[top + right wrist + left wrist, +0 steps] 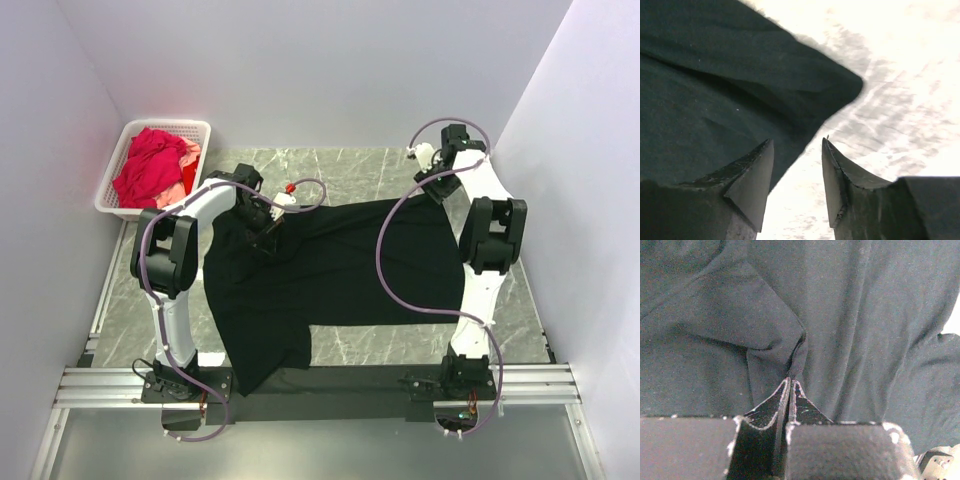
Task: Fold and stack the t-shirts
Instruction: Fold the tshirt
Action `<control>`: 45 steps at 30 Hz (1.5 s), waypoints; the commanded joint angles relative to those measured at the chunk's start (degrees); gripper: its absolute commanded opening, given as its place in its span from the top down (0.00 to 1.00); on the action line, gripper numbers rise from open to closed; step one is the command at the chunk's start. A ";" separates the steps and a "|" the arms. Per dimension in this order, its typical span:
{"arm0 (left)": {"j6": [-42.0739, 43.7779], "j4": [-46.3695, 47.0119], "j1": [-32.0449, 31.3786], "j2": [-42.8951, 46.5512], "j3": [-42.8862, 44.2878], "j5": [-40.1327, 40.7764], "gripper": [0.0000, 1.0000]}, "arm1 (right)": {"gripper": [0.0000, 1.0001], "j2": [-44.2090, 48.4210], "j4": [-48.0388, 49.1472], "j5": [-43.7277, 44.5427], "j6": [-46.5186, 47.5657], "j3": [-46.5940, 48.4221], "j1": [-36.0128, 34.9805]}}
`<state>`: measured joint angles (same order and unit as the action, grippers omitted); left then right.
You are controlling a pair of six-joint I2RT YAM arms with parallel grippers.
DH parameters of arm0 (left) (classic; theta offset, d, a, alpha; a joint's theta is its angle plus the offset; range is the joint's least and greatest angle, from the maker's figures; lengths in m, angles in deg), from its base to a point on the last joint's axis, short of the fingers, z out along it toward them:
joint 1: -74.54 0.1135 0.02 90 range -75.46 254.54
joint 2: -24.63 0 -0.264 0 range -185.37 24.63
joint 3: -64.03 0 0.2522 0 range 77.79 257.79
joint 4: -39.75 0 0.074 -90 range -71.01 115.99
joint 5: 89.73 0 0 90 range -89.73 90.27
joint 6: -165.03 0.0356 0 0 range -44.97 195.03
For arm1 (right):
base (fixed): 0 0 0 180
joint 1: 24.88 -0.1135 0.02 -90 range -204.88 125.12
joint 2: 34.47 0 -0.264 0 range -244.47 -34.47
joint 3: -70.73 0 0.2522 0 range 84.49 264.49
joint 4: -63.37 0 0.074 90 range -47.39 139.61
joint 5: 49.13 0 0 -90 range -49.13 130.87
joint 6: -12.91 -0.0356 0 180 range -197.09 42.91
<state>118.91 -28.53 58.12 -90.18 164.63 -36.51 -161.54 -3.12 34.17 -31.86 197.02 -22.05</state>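
A large black t-shirt (pixel 340 265) lies spread on the marble table, with one part hanging over the near edge. My left gripper (pixel 268 232) rests on the shirt's upper left part. In the left wrist view the left gripper (pixel 791 382) is shut, with a ridge of the black t-shirt (pixel 865 330) pinched at its tips. My right gripper (pixel 432 185) is at the shirt's far right corner. In the right wrist view it (pixel 797 145) is open and empty just above the table, at the edge of the shirt's corner (pixel 835 85). Crimson (pixel 148 165) and salmon pink (pixel 190 155) shirts lie crumpled in a basket.
The white lattice basket (pixel 196 125) stands at the far left corner of the table. White walls close in the left, back and right sides. Bare marble (pixel 340 170) shows behind the shirt. The arm bases sit on a rail (pixel 320 385) at the near edge.
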 commanded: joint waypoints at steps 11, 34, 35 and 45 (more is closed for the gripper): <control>0.51 -0.94 0.08 -0.07 3.77 -0.84 0.95 | 0.69 -2.13 -6.24 -0.95 1.88 -0.03 0.33; 2.53 1.61 0.08 3.71 -4.49 2.15 0.99 | 1.00 16.67 17.31 6.61 12.33 -31.75 1.12; 2.79 1.52 0.08 3.71 -4.41 2.15 0.99 | 1.00 16.76 17.92 6.61 12.34 -31.93 1.12; 2.79 0.65 0.25 4.15 -3.36 1.88 0.99 | 0.47 13.43 10.90 1.35 5.92 -20.88 2.44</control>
<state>120.46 -27.44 58.20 -88.32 160.26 -34.19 -148.40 9.91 38.68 -23.27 169.70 -20.28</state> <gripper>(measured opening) 0.013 0.417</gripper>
